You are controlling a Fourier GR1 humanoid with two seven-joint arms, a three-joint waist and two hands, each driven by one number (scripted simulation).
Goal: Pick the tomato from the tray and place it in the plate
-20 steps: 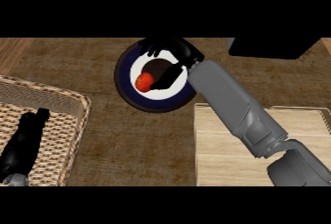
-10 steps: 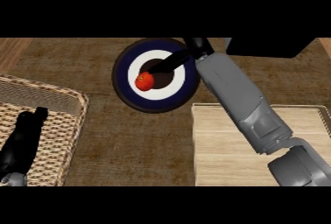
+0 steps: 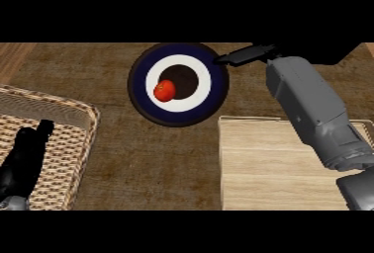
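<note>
Head view showed me the tomato [image 3: 164,90] lying on the plate [image 3: 177,114]; right robot hand [image 3: 245,54] open beside it, left robot hand [image 3: 27,155] relaxed over the tray [image 3: 71,143].

Single head view, steeply downward over the counter [image 3: 146,148], fairly near.

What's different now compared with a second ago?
The right hand has let go of the tomato and drawn back off the plate to its upper right. The tomato now lies uncovered in the plate. The left hand and the wicker tray have not moved.
</note>
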